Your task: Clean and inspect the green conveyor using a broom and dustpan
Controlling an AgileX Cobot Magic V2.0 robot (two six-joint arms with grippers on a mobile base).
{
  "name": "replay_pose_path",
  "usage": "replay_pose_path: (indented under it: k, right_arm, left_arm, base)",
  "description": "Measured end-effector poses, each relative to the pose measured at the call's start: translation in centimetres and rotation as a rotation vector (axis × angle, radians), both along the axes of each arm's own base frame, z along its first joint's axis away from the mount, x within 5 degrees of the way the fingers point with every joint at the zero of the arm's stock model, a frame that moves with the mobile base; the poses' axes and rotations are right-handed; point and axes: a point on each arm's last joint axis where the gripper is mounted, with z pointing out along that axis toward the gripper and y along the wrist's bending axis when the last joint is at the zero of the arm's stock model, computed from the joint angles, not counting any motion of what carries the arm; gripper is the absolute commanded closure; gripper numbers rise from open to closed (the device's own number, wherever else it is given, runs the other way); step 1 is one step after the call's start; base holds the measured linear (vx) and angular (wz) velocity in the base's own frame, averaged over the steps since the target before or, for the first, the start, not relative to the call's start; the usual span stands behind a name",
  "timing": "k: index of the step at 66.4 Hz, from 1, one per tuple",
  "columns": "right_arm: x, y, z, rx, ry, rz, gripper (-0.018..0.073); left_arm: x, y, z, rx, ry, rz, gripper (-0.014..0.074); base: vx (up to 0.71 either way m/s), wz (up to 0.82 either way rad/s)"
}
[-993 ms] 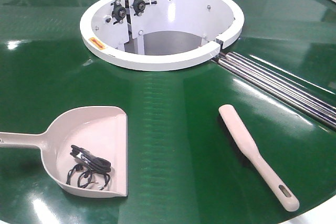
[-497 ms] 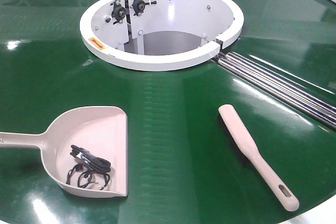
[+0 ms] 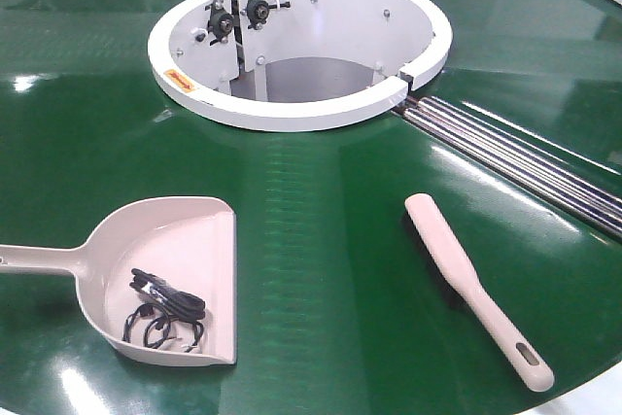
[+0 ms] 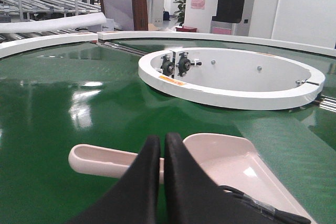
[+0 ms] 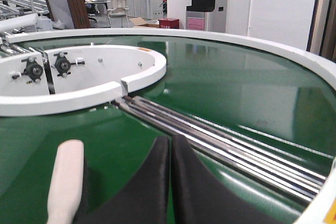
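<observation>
Both hands, left hand (image 4: pixel 161 142) and right hand (image 5: pixel 170 145), sit pressed together, empty; lift the dustpan (image 3: pixel 180 274) unevenly and its black cable (image 3: pixel 163 310) could spill.

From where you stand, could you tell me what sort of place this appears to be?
Probably a factory or logistics test floor. A large curved green conveyor with steel roller strips wraps around a white ring housing; roller racks stand behind. The broom and dustpan lie on the belt.
</observation>
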Motion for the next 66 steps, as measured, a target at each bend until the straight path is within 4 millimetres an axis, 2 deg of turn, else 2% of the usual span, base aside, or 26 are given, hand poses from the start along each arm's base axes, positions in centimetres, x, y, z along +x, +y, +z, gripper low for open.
replay_pose_path:
  k: [5,9,66]
  right_arm:
    - [-0.1,0.0,-1.7,0.001,0.012,0.0,0.0569]
    - [-0.1,0.0,-2.2,0.002,0.017,0.0,0.0569]
    - [-0.1,0.3,-1.8,0.036,-0.035,0.056,0.0569]
  left_arm:
    - [0.0,0.0,0.0,0.0,0.0,0.0,0.0603]
    - [0.0,0.0,0.0,0.0,0.0,0.0,0.0603]
    - [0.0,0.0,0.0,0.0,0.0,0.0,0.0603]
  base:
    - [0.0,0.0]
    - [0.0,0.0]
    - [0.0,0.0]
